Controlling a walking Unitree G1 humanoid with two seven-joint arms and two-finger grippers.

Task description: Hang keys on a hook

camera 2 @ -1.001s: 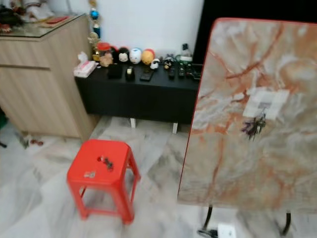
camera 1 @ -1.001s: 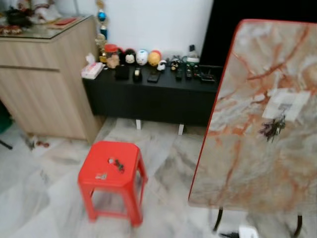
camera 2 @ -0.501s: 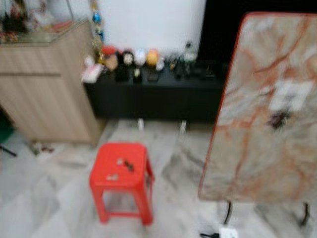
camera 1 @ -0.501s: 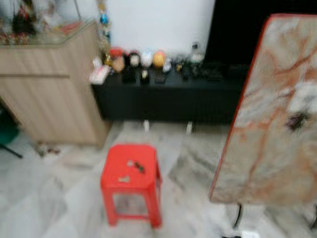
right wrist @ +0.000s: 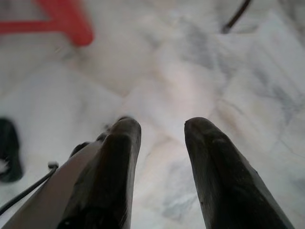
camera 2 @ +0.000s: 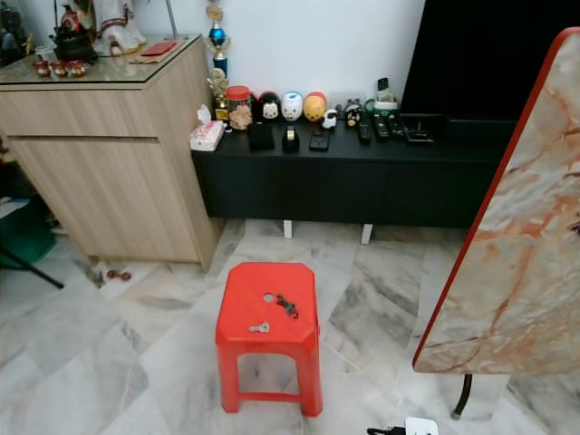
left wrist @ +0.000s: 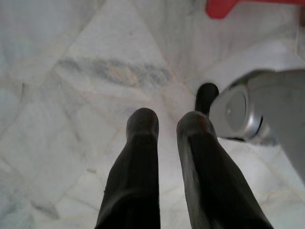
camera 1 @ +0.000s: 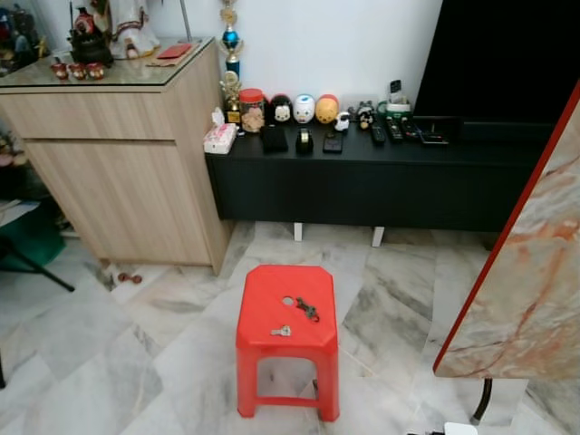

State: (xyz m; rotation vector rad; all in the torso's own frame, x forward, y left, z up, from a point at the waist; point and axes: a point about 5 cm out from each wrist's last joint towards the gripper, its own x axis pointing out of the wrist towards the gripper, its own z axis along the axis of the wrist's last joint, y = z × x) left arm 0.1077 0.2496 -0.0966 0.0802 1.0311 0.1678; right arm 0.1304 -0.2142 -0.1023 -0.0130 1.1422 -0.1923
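Left eye view, keys (camera 1: 307, 311) on stool (camera 1: 263, 331)

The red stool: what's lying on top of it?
On the red stool lie a dark bunch of keys and a small silvery key, apart. The seat hides the floor beneath.

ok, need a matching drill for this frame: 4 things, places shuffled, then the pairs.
Things:
1. keys
2. tissue pack
3. red booklet
4. left pincer

Places:
A. on top of the wooden cabinet
B. hanging over the marble floor, open
C. on the seat of the red stool
D. at the left end of the black TV bench

Pairs: 1-C, 2-D, 3-A, 4-B
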